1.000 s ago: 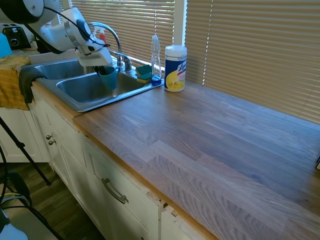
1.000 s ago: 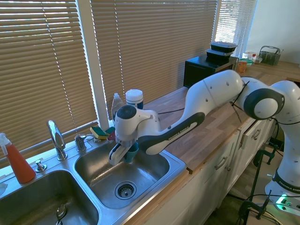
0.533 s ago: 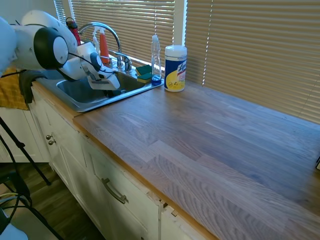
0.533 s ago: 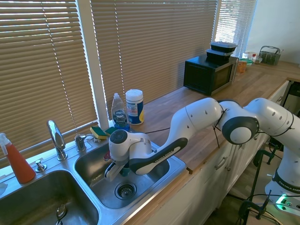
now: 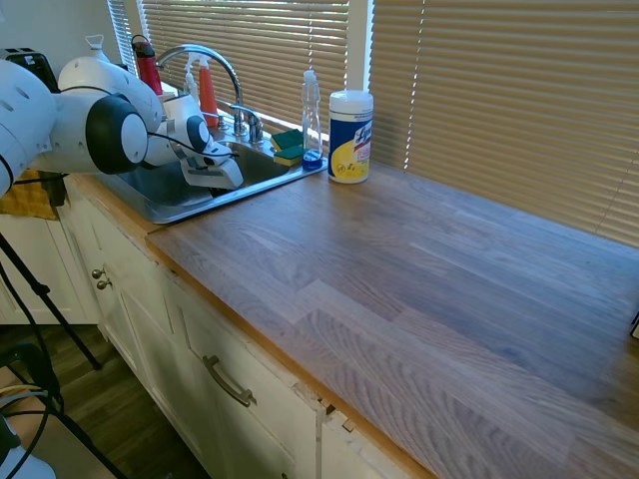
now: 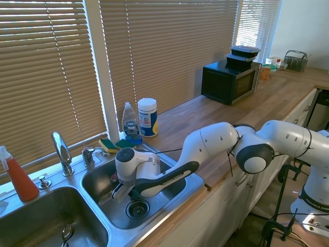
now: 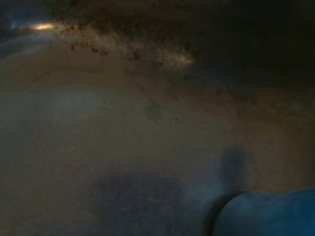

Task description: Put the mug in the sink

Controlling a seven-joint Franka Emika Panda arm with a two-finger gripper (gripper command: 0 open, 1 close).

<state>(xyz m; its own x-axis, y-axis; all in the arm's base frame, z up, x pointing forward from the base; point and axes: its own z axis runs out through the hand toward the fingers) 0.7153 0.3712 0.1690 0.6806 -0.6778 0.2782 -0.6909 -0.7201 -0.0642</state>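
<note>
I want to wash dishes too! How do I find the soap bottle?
Find the sink under the window blinds. On the counter by its corner stands a clear soap bottle, between the sponges and the wipes canister. It is the thin see-through one with blue at the bottom; the canister is fat, white and yellow.

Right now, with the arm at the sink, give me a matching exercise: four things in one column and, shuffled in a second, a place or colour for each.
Things:
1. gripper
2. wipes canister
3. spray bottle
4. microwave

Places or colours:
A. black, far along the counter
B. orange, at the end of the sink away from the canister
C. low in a sink basin, near the drain
D. on the counter beside the dish soap bottle

Pairs: 1-C, 2-D, 3-B, 4-A.
</note>
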